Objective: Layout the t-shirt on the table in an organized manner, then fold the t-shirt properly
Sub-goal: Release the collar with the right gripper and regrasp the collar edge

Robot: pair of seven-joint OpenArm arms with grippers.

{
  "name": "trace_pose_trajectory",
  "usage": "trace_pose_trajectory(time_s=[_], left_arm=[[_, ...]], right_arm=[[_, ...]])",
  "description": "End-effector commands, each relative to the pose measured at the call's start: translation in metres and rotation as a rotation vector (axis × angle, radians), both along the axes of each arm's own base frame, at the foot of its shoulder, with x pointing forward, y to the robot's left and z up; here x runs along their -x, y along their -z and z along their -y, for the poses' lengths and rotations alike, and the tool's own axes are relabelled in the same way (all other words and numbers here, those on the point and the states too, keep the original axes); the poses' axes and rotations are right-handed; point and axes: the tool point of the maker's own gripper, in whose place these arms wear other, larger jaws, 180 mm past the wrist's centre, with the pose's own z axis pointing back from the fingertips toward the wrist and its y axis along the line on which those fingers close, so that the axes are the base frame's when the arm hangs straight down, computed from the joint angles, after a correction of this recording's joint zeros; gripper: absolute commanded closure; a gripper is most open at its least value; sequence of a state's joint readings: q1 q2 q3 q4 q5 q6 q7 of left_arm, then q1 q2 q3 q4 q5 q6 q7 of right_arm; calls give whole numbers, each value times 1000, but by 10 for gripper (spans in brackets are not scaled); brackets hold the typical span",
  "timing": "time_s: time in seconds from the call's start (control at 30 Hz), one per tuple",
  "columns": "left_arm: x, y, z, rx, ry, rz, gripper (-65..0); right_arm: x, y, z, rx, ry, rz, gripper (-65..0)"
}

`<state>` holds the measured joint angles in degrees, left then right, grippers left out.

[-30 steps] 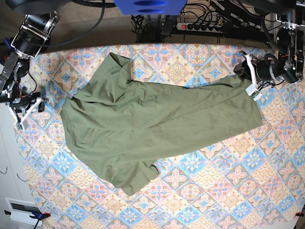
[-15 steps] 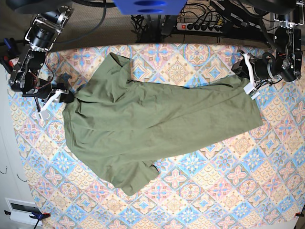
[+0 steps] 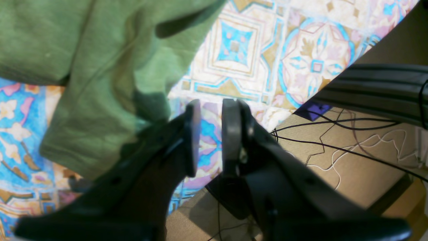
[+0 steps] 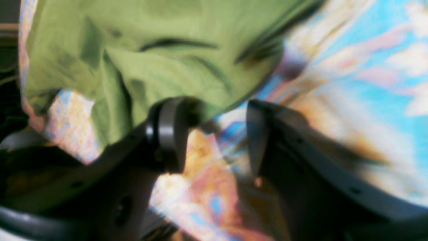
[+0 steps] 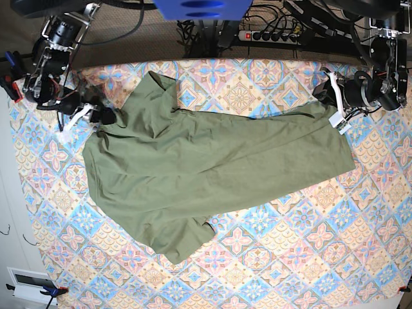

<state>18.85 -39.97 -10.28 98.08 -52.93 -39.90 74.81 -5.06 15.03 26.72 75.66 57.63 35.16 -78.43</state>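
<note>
A: Where does the t-shirt point(image 5: 206, 167) lie?

B: Spread across the middle of the table point(image 5: 309, 257), crumpled, with one sleeve toward the far edge and another at the near side.

A: Left gripper point(image 3: 210, 134)?

B: At the shirt's edge on the base view's right. Jaws stand a narrow slit apart with only patterned cloth showing between them; the green hem lies just beside one finger, not clamped.

A: Right gripper point(image 4: 214, 134)?

B: At the shirt's opposite end. Jaws apart, one finger point(image 4: 169, 134) touching or just under the fabric's edge; the wrist view is too blurred to say which. Nothing is pinched.

A: Surroundings?

B: A power strip point(image 5: 273, 35) and cables point(image 3: 351, 140) beyond the table's edge on the base view's left, clear of the shirt.
</note>
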Motion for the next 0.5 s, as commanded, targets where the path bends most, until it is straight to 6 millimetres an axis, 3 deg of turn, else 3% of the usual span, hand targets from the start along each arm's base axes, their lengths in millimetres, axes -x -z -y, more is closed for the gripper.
trace_pose_trajectory(time_s=[0.0, 0.17, 0.3, 0.37, 0.47], left_arm=[[-13, -12, -2, 3, 5, 48, -96], [-17, -13, 3, 19, -5, 61, -96], [-16, -12, 4, 23, -4, 59, -95], [-16, -12, 4, 23, -4, 59, -95], [-17, -12, 4, 22, -5, 61, -95]], right_arm=[[-9, -10, 3, 7, 2, 40, -281], [-13, -7, -9, -16, 5, 45, -279], [-29, -15, -7, 6, 1, 73, -272], [-30, -16, -7, 3, 5, 80, -222], [-31, -19, 2, 6, 35, 89, -95]])
